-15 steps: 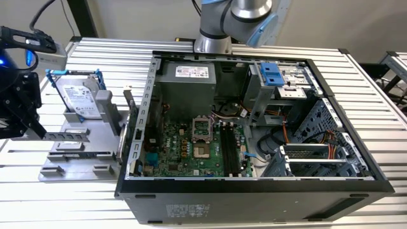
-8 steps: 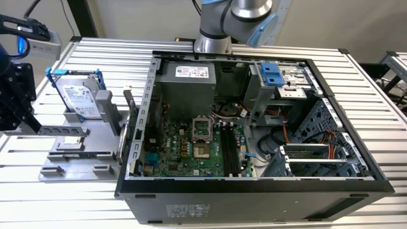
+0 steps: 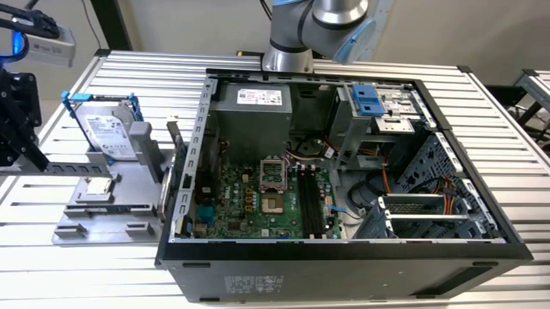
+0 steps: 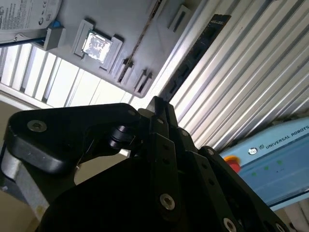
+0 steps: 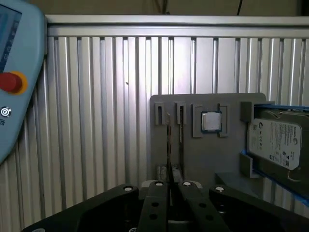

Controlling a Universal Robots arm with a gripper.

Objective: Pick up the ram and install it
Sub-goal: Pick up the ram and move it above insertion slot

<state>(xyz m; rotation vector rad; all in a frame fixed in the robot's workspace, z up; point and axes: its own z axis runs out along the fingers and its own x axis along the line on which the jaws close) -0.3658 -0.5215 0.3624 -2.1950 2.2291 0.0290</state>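
Observation:
My gripper (image 5: pixel 170 182) is shut on the ram (image 5: pixel 169 145), which runs edge-on as a thin line away from the fingertips in the first wrist view. The second wrist view gives the ram's (image 4: pixel 195 55) flat side, a dark strip with small chips reaching out from the gripper (image 4: pixel 157 104) over the table slats. In the exterior view the gripper (image 3: pixel 35 166) hangs at the far left, above the table and left of the grey fixture (image 3: pixel 120 199), with the ram (image 3: pixel 67 167) lying level. The motherboard's black slots (image 3: pixel 311 199) sit inside the open computer case (image 3: pixel 344 264), far from the gripper.
The grey fixture (image 5: pixel 207 159) carries a silver hard drive in a blue frame (image 3: pixel 107 132) and a small square processor chip (image 3: pixel 99 187). A light-blue pendant with a red button (image 5: pixel 12 82) lies on the slatted table. The arm's base (image 3: pixel 288 61) stands behind the case.

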